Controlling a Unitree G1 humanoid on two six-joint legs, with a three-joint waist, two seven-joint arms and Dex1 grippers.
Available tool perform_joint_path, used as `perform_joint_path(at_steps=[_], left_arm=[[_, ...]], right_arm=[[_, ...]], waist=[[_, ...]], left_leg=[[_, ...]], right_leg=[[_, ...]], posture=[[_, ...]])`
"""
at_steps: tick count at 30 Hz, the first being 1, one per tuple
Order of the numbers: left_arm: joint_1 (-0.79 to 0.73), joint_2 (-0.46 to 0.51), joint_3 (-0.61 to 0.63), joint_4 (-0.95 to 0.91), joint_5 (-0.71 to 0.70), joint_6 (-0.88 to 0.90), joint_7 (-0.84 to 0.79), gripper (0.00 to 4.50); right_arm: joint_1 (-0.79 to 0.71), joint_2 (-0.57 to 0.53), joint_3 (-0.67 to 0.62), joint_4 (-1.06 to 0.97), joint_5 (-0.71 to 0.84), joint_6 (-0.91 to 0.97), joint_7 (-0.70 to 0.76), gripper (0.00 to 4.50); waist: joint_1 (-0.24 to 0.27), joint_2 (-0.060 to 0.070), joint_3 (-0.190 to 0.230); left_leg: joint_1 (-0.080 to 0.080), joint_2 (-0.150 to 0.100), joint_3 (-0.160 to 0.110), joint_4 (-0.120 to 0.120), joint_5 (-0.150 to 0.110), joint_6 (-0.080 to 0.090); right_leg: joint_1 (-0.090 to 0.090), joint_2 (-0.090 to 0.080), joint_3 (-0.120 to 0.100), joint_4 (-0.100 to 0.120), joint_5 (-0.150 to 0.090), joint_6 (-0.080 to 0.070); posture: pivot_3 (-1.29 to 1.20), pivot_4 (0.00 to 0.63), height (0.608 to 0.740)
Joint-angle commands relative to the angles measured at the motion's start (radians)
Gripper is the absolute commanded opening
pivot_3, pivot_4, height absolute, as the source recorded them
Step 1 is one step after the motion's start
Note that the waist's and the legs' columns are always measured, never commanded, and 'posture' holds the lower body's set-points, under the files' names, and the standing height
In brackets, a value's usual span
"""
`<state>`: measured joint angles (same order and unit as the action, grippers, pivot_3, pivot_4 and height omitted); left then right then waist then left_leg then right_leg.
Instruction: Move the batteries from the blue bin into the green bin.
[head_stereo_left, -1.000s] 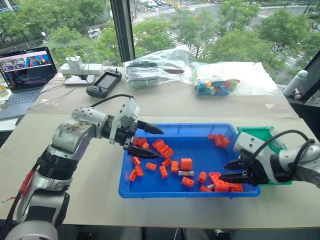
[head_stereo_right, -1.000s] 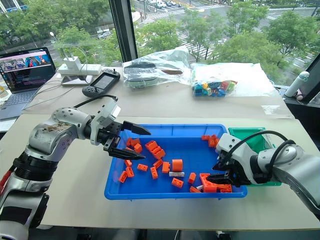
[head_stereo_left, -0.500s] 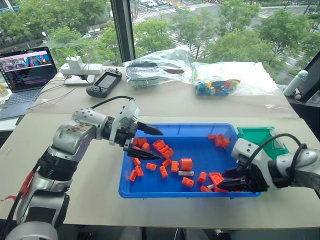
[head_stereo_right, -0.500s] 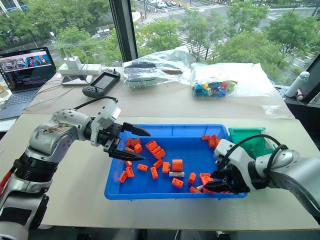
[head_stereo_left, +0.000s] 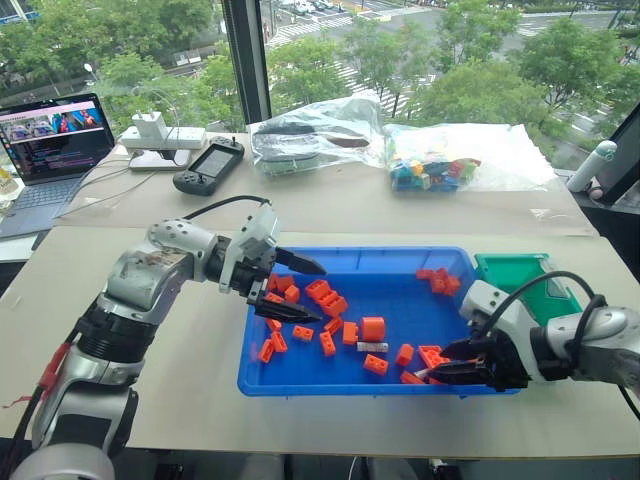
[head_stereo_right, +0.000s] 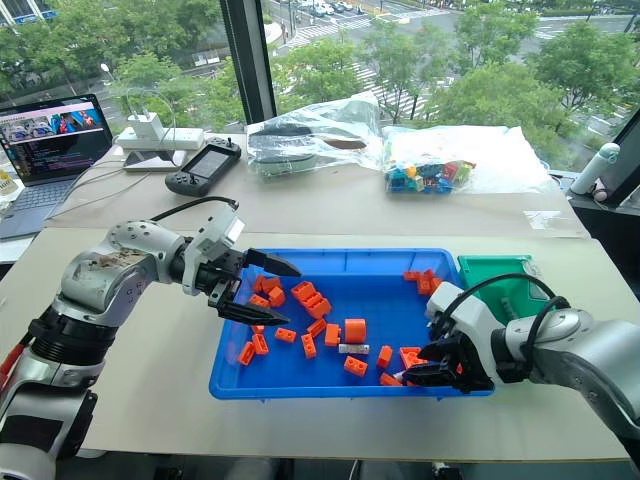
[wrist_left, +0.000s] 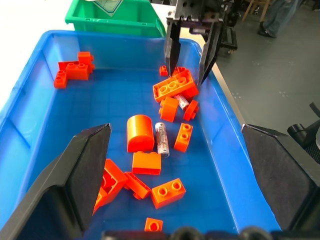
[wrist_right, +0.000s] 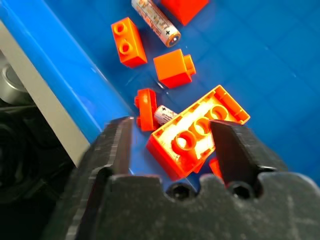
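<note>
Right claw (wrist_right: 172, 137) is spread over a large orange brick (wrist_right: 197, 131); a half-buried battery (wrist_right: 165, 114) lies just beside it in the blue bin (head_stereo_left: 350, 385). The brick should be cleared first. Left claw (head_stereo_left: 300, 290) is held open, empty.

Daylit window wall (head_stereo_left: 330, 50) across the top, green treetops (head_stereo_left: 480, 90) and streets outside, dark mullion (head_stereo_left: 243, 60) upper left, beige tabletop (head_stereo_left: 330, 205) below, grey floor (wrist_left: 280, 65)
</note>
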<state>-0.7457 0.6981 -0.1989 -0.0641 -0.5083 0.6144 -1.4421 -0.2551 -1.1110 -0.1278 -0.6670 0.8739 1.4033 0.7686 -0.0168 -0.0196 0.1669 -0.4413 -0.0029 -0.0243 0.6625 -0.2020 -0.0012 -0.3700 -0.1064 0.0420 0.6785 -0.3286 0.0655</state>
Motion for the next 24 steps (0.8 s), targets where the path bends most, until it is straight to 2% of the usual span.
perform_joint_path(at_steps=[1, 3, 6, 8, 11, 12, 13, 14, 16, 17, 19, 24], left_arm=[[-0.004, 0.007, -0.002, -0.019, 0.008, -0.011, -0.001, 4.50], [-0.007, 0.008, -0.006, -0.011, 0.018, -0.012, 0.005, 4.50], [-0.006, 0.006, -0.007, -0.003, 0.024, -0.016, 0.006, 4.50], [-0.006, 0.004, -0.009, 0.001, 0.025, -0.015, 0.009, 4.50], [-0.005, -0.004, -0.011, 0.003, 0.028, -0.016, 0.018, 4.50], [-0.004, -0.007, -0.011, 0.002, 0.028, -0.016, 0.021, 4.50], [0.000, -0.009, -0.011, 0.000, 0.030, -0.016, 0.023, 4.50], [0.005, -0.010, -0.009, -0.003, 0.031, -0.017, 0.027, 4.50], [0.012, -0.012, -0.007, -0.008, 0.031, -0.017, 0.031, 4.50], [0.014, -0.013, -0.005, -0.011, 0.030, -0.016, 0.034, 4.50], [0.022, -0.012, -0.002, -0.017, 0.030, -0.015, 0.039, 4.50], [0.041, -0.010, 0.004, -0.036, 0.026, -0.010, 0.054, 4.50]], right_arm=[[-0.085, 0.073, -0.107, -0.018, 0.078, 0.035, -0.059, 4.42], [-0.190, 0.174, -0.169, 0.014, 0.069, 0.052, -0.168, 4.46], [-0.395, 0.330, -0.293, 0.100, 0.064, 0.173, -0.352, 4.46], [-0.474, 0.343, -0.319, 0.145, 0.136, 0.207, -0.448, 4.46], [-0.532, 0.249, -0.217, 0.273, 0.273, 0.211, -0.707, 4.46], [-0.548, 0.209, -0.183, 0.322, 0.362, 0.211, -0.773, 4.46], [-0.587, 0.063, -0.024, 0.367, 0.524, 0.211, -0.729, 4.46], [-0.606, -0.023, 0.070, 0.408, 0.666, 0.211, -0.753, 4.46], [-0.624, -0.158, 0.225, 0.469, 0.932, 0.160, -0.818, 4.46], [-0.628, -0.190, 0.270, 0.466, 1.023, 0.110, -0.861, 4.46], [-0.639, -0.240, 0.368, 0.457, 1.098, 0.060, -0.845, 4.46], [-0.573, -0.271, 0.488, 0.468, 1.098, -0.021, -0.835, 4.46]], waist=[[-0.002, 0.000, 0.000], [-0.007, 0.000, 0.000], [-0.014, -0.001, 0.000], [-0.009, -0.001, 0.000], [0.000, -0.001, 0.000], [0.001, -0.002, 0.001], [0.001, -0.002, 0.001], [0.002, 0.002, 0.003], [-0.002, 0.003, 0.003], [-0.004, 0.002, 0.004], [-0.007, 0.002, 0.004], [-0.025, 0.002, 0.004]], left_leg=[[0.000, 0.000, 0.000, 0.000, 0.000, 0.000], [0.000, 0.000, 0.000, 0.000, 0.000, 0.000], [0.001, 0.001, 0.000, 0.000, 0.000, 0.000], [0.000, 0.000, 0.000, 0.000, 0.000, -0.001], [0.000, 0.000, 0.000, -0.001, 0.000, -0.001], [0.000, 0.000, -0.001, -0.001, 0.000, -0.001], [-0.001, 0.000, -0.001, -0.001, 0.000, 0.000], [-0.001, 0.000, 0.000, -0.002, 0.000, 0.000], [-0.004, 0.000, 0.001, -0.001, 0.000, 0.001], [-0.004, 0.000, 0.001, -0.002, 0.000, 0.001], [-0.004, 0.001, 0.000, -0.001, -0.001, 0.002], [-0.004, 0.001, 0.000, -0.001, -0.001, 0.002]], right_leg=[[0.000, 0.000, 0.000, 0.000, 0.000, 0.000], [0.000, 0.000, 0.000, 0.000, 0.000, 0.000], [0.000, 0.001, 0.000, 0.001, 0.000, 0.000], [-0.001, 0.000, 0.000, 0.002, 0.000, 0.000], [-0.001, -0.001, 0.000, 0.003, 0.000, 0.000], [-0.001, -0.001, -0.001, 0.004, 0.000, 0.000], [0.000, -0.001, -0.001, 0.003, 0.000, 0.000], [0.000, -0.001, -0.001, 0.002, 0.000, 0.000], [-0.003, -0.003, 0.000, 0.001, 0.000, 0.000], [-0.002, -0.002, 0.000, 0.001, 0.000, 0.000], [-0.001, -0.001, -0.001, 0.000, 0.000, 0.000], [-0.001, -0.001, 0.000, -0.001, 0.000, 0.000]], posture=[[0.00, 0.150, 0.732], [0.00, 0.150, 0.732], [0.00, 0.150, 0.732], [0.00, 0.150, 0.732], [0.00, 0.150, 0.732], [0.00, 0.150, 0.732], [0.00, 0.150, 0.732], [0.00, 0.150, 0.732], [0.00, 0.150, 0.732], [0.00, 0.150, 0.732], [0.00, 0.150, 0.732], [0.00, 0.150, 0.732]])
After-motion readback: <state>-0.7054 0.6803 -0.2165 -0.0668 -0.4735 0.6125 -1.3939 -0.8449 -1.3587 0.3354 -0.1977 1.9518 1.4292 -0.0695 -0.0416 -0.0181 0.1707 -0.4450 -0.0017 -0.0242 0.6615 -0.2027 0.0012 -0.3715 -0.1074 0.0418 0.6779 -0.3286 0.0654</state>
